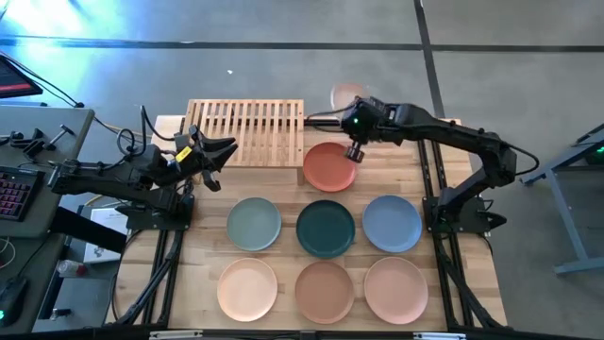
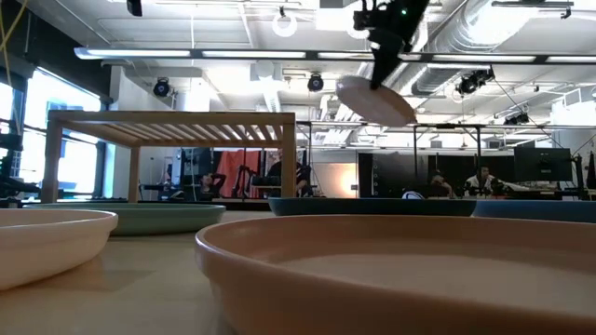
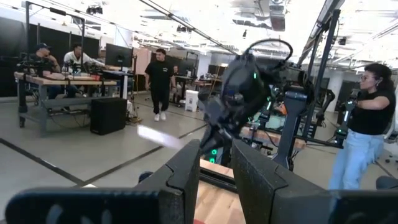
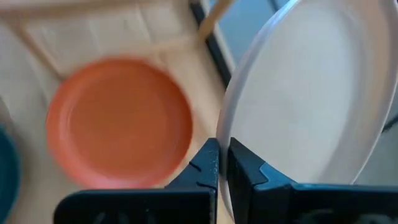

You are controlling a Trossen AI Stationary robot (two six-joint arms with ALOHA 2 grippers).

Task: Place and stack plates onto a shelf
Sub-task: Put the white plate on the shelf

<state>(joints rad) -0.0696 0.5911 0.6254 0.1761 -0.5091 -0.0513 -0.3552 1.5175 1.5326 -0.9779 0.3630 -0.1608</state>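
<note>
My right gripper hangs above the table's far edge, just right of the shelf, and is shut on the beige plate. The terracotta plate lies flat on the table below it. The sage green, dark teal and light blue plates sit in a row. The peach, tan and pink plates lie along the near edge. My left gripper waits open at the shelf's left end, holding nothing. My right gripper pinches the beige plate's rim between its two fingers, one on each face. The fingers come from above, pointing down. The plate is lifted clear and hangs tilted below them, higher than the shelf top.
The slatted shelf top carries nothing. Bare table lies between the shelf and the middle row, left of the terracotta plate. People and workbenches show in the room beyond the table.
</note>
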